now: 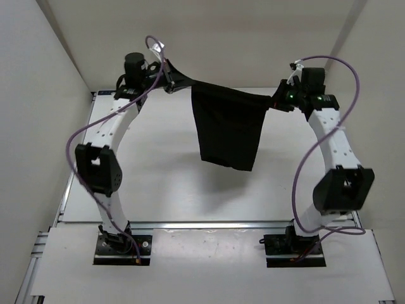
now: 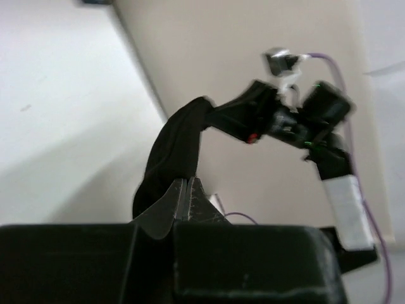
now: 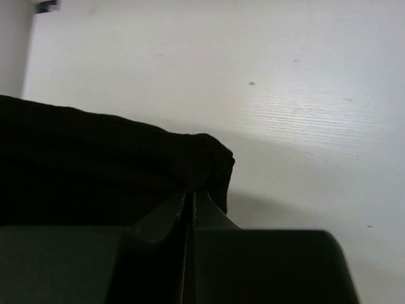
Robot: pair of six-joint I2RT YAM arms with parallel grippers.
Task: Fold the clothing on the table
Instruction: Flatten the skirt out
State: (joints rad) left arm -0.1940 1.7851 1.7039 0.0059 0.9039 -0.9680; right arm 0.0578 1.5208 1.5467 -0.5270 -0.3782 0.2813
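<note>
The clothing [image 1: 226, 126] is a plain black garment that hangs in the air above the white table [image 1: 164, 183], stretched between both arms at the far side. My left gripper [image 1: 172, 82] is shut on its left top corner, and my right gripper [image 1: 276, 101] is shut on its right top corner. The lower hem dangles towards the table middle. In the left wrist view the clothing [image 2: 171, 152] runs from my left gripper [image 2: 187, 183] across to the other arm. In the right wrist view the clothing [image 3: 95, 164] bunches at my right gripper [image 3: 192, 193].
White walls [image 1: 44, 95] enclose the table on the left, back and right. An aluminium rail [image 1: 209, 224] runs along the near edge in front of the two arm bases. Purple cables [image 1: 82, 136] loop off both arms.
</note>
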